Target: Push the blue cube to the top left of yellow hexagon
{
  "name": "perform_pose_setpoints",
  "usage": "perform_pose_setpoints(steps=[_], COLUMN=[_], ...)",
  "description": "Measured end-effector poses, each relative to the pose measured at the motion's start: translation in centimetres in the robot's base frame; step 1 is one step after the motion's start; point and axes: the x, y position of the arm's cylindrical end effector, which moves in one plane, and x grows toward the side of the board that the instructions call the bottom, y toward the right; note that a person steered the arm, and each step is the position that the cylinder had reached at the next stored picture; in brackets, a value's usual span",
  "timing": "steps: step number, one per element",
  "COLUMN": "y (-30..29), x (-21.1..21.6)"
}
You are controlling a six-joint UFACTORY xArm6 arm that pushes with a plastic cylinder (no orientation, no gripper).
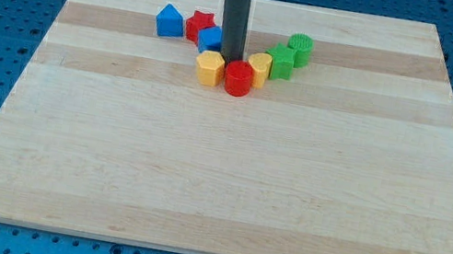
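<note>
The blue cube (210, 39) sits near the board's top middle, just above and slightly left of the yellow hexagon (210, 68). They look nearly touching. My tip (230, 59) is down on the board right beside the blue cube's right side, between it and the yellow block (259, 67), just above the red cylinder (238, 79). The rod hides part of the blue cube's right edge.
A red star (199, 25) touches the blue cube's upper left. A blue house-shaped block (169, 21) lies further left. A green block (281, 62) and a green cylinder (300, 48) lie to the right. The wooden board (226, 183) rests on a blue perforated table.
</note>
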Motion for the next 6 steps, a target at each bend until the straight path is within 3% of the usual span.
perform_pose_setpoints(steps=[2, 6], y=[0.1, 1.7], x=[-0.5, -7.7])
